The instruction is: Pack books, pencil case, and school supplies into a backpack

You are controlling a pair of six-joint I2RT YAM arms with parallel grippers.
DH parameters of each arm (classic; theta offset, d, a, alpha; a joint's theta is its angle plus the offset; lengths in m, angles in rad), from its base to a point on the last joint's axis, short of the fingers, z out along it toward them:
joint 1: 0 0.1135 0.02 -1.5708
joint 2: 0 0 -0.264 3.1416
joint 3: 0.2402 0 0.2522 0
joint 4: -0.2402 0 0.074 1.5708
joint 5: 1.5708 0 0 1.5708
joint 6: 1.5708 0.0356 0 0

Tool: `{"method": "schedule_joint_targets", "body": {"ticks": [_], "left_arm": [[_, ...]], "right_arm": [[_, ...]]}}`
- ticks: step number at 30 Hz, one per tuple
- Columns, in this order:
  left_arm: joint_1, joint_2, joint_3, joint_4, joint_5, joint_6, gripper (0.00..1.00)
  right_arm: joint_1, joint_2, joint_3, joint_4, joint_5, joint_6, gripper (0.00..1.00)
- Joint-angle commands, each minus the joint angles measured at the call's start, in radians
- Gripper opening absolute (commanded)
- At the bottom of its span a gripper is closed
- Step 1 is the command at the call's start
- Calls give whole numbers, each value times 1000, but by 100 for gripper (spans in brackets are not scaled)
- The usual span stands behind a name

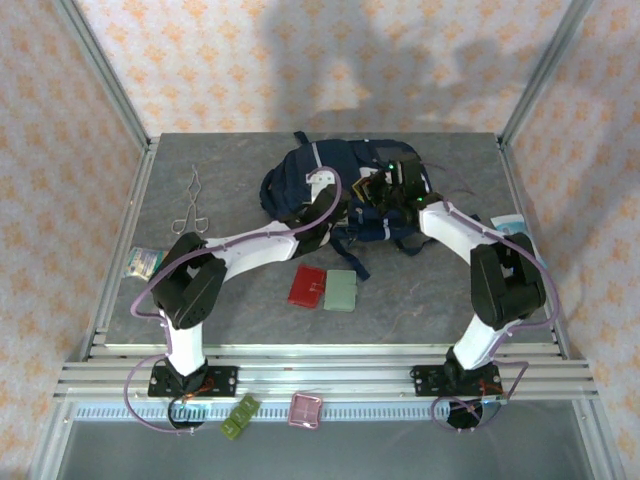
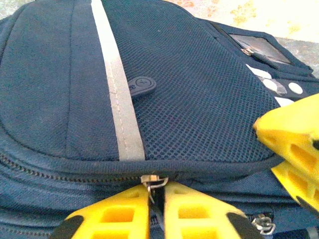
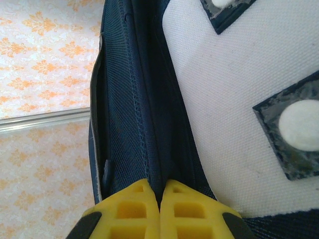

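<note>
The large navy-blue fabric backpack (image 1: pixel 285 185) lies in the far middle of the grey counter (image 1: pixel 200 300) with both arms reaching onto it. The coming move, as I judge it, turns on how the zipper lies to the left pincer (image 2: pixel 157 191). The small metal zipper pull (image 2: pixel 153 180) sits right at that pincer's tips, and the yellow fingers (image 2: pixel 124 211) are drawn in around it with only the dark tab between them, though not yet clenched on the pull. The zipper track (image 2: pixel 50 170) runs crosswise to the pincer, curving along the lower edge of the mesh front panel, just below where the pale reflective stripe (image 2: pixel 117 94) ends. The pull would therefore have to be dragged sideways along that curve, not toward the arm's base (which way opens it I cannot tell). The right pincer (image 3: pixel 159 191) is close beside the left one, clamped shut on a ridge of the backpack's fabric beside a white panel, and looks placed to anchor the bag against the drag. The flat red square case (image 1: pixel 306 286) and the pale green rectangular case (image 1: pixel 341 291) lie side by side on the counter, on the near side of the bag between the two arms, not yet packed.
</note>
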Motion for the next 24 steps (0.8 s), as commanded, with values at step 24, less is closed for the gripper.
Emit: {"method": "schedule_joint_targets", "body": {"ticks": [24], "left_arm": [[141,-82,-60,-124,145,74,0]], "right_arm": [[6,-71,-3,84,-65,-65,0]]}}
